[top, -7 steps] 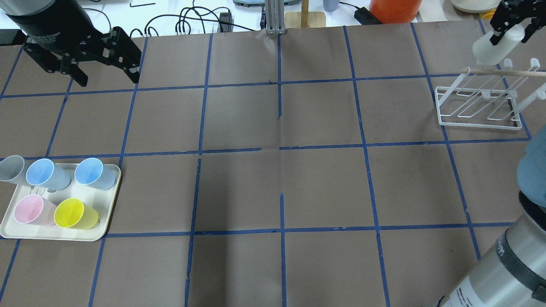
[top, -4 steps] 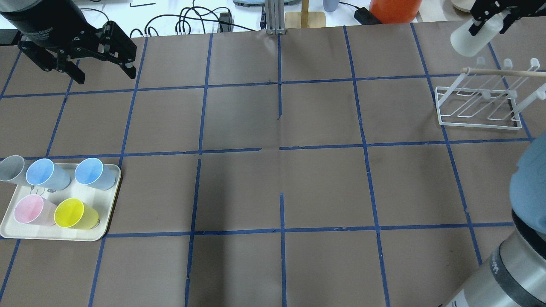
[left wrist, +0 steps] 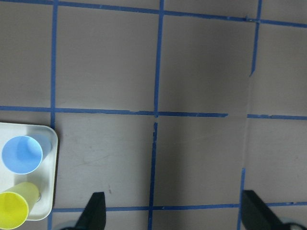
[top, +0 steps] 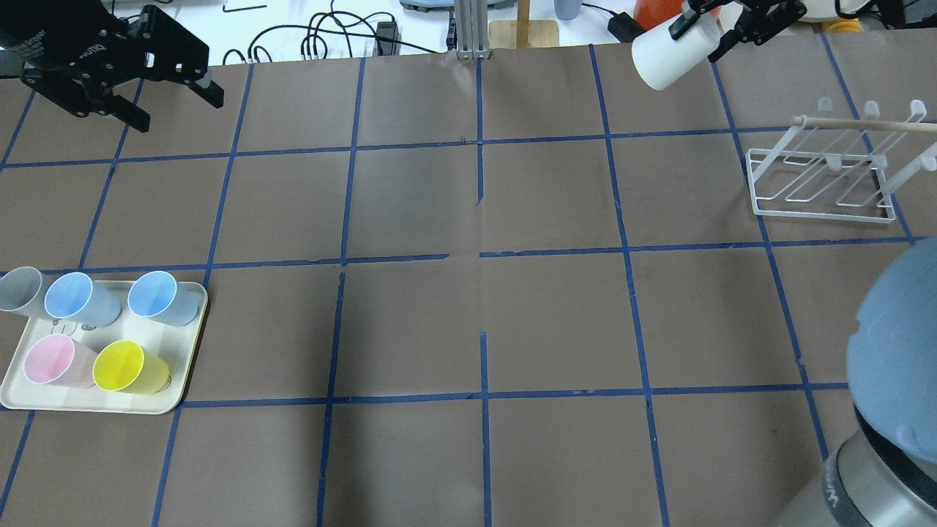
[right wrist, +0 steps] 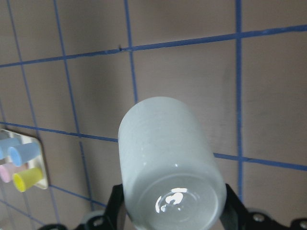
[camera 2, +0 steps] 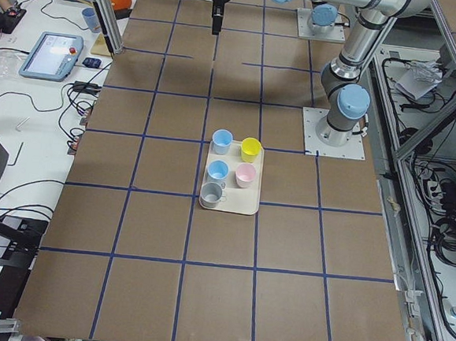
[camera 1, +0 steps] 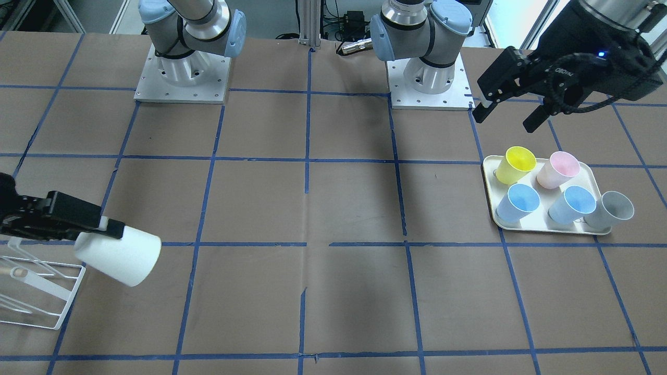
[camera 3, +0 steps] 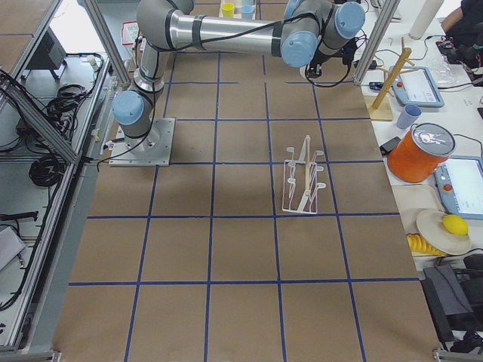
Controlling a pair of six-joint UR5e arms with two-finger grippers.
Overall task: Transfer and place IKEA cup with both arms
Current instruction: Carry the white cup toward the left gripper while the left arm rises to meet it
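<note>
The white IKEA cup [top: 670,55] is held at a tilt in the air by my right gripper [top: 706,33], which is shut on the cup's base end, mouth pointing down. This is at the table's far right, left of the white wire rack [top: 820,176]. The front view shows the cup [camera 1: 120,255] beside the rack [camera 1: 31,291], with the right gripper [camera 1: 99,234] on it. The right wrist view shows the cup [right wrist: 168,163] between both fingers. My left gripper [top: 178,110] is open and empty, high over the far left, on the right in the front view [camera 1: 503,122].
A cream tray [top: 176,395] at the near left carries a yellow cup [top: 128,366], a pink cup [top: 51,360] and two blue cups [top: 157,296]. A grey cup [top: 20,289] leans at the tray's edge. Cables and an orange container [top: 648,15] lie beyond the far edge.
My right gripper has carried the white cup left and farther back, away from the rack. My left gripper has barely moved, still open.
</note>
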